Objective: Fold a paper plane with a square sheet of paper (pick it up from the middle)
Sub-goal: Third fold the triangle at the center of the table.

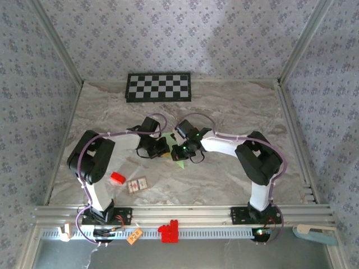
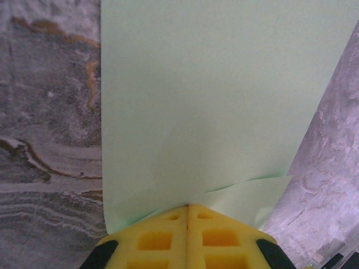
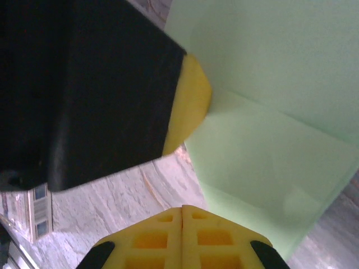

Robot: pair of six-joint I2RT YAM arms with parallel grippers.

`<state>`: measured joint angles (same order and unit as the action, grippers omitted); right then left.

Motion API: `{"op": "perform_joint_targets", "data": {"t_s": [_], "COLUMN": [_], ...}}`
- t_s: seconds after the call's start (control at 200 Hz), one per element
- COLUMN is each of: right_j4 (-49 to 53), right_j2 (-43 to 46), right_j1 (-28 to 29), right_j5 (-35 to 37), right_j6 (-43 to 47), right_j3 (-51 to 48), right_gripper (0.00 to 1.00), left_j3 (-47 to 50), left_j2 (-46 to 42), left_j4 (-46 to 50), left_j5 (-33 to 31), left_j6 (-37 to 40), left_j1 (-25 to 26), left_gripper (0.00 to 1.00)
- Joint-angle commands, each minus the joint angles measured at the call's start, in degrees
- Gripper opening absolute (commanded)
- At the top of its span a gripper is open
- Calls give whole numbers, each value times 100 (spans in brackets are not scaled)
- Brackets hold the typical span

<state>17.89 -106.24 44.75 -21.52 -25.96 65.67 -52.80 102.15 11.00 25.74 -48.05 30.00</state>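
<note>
Both arms bend inward and meet over mid-table (image 1: 241, 112). The left gripper (image 2: 188, 208) is pinched tight on the square sheet of paper (image 2: 213, 101), which sits between the two. The right gripper (image 3: 182, 208) has its jaws pressed together at the sheet's edge, can't tell if it's actually got it.

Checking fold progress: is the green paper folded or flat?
Folded, at least partly: the green paper shows overlapping layers with stepped edges, right wrist view.

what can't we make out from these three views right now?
- Top external: pale green paper sheet mostly hidden under the left gripper and right gripper; folds unreadable.
- Left wrist: sheet's far edge cut off by the frame top.
- Right wrist: whether the right gripper pinches the sheet; its yellow fingers cover the contact.
- Top external: small tan card, print too small.
</note>
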Motion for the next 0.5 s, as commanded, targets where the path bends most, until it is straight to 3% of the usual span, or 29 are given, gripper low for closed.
{"op": "perform_joint_targets", "data": {"t_s": [0.0,0.37,0.495], "right_j4": [73,131,207], "right_j2": [-270,-602,-427], "right_j1": [-33,-98,-123], "right_j5": [-50,-98,-144], "right_j6": [-59,-46,9], "right_j3": [191,315,-288], "right_gripper": [4,4,3], "left_j3": [152,226,291], "left_j2": [350,410,479], "left_j4": [630,678,703], "left_j5": [-474,-590,-666], "left_j6": [-15,-93,-82], "left_j1": [-22,-36,-98], "left_gripper": [5,4,2]}}
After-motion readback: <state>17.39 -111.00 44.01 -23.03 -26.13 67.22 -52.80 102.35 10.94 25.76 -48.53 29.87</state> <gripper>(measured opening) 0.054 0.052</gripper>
